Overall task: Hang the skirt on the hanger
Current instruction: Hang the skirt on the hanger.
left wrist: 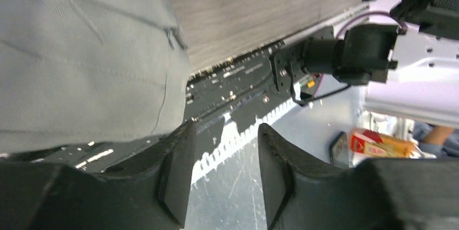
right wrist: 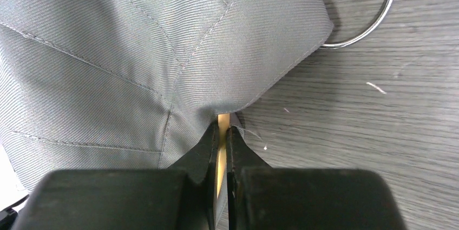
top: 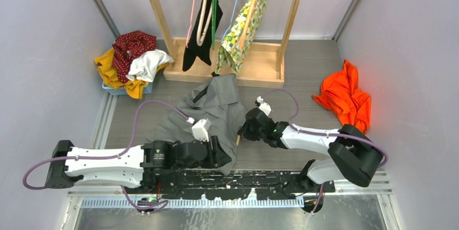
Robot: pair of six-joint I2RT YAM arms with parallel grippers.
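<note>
Your R gripper [right wrist: 223, 132] is clamped on the hanger [right wrist: 222, 159], its yellow bar poking out at the grey skirt [top: 216, 105] hem. The metal hook [right wrist: 379, 20] sits at 1 o'clock. L gripper [left wrist: 224, 132] has its fingers apart, holding nothing, w/ the skirt at its 10 o'clock. Skirt lies mid-table [top: 303, 67] on grey wood. Rack [top: 260, 67] at 12, orange cloth [top: 346, 97] at 3, clothes pile [top: 130, 62] at 10.
</note>
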